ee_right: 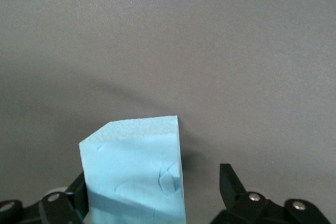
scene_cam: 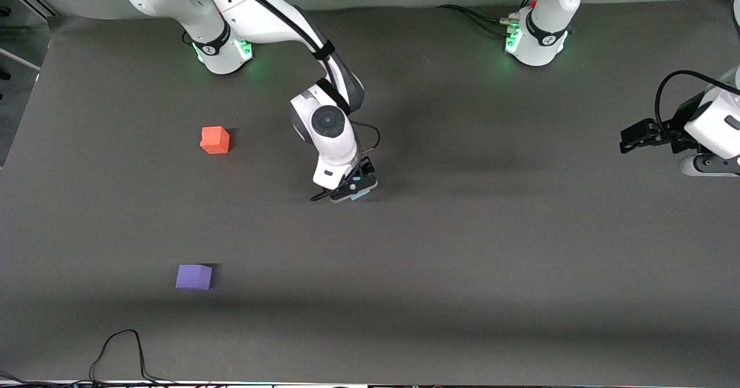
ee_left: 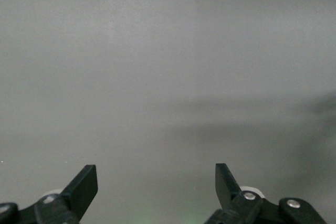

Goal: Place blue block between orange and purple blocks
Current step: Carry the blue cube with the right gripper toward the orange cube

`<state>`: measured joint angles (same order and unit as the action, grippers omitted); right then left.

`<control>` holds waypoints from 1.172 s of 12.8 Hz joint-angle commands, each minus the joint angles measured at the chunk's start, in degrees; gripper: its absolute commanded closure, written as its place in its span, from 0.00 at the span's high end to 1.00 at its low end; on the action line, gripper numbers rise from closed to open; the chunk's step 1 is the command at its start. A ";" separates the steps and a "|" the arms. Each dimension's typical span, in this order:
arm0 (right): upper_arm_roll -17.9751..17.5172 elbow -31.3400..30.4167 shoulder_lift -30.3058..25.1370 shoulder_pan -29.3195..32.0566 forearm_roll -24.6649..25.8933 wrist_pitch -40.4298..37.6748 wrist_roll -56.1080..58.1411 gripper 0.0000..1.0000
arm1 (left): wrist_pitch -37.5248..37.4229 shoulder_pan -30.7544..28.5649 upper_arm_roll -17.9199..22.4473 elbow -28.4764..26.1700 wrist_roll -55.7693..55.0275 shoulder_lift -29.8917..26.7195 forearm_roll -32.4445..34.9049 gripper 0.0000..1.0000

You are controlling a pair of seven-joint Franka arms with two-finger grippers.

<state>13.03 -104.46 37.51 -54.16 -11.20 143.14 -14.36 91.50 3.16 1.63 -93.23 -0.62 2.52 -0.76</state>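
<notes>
Sitting between open right fingers (ee_right: 230, 184): blue block (ee_right: 134, 174)

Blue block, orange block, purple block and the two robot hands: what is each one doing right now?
blue block: on the table between the right gripper's open fingers, one finger beside it, a gap to the other; not lifted.
orange block: resting on the table, untouched.
purple block: resting on the table nearer the front camera than the orange one, untouched.
right gripper: open, down around the blue block.
left gripper: open, empty, waiting at the left arm's end.
</notes>
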 commanded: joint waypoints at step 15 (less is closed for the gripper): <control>17.19 26.04 -12.64 3.10 -5.50 -45.65 3.47 0.14 | -0.27 0.61 0.74 0.77 0.79 0.38 0.59 1.00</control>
<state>28.14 -83.67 22.73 -50.93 -15.44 101.66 -11.49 91.58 3.17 1.80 -93.15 -0.60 2.98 -0.76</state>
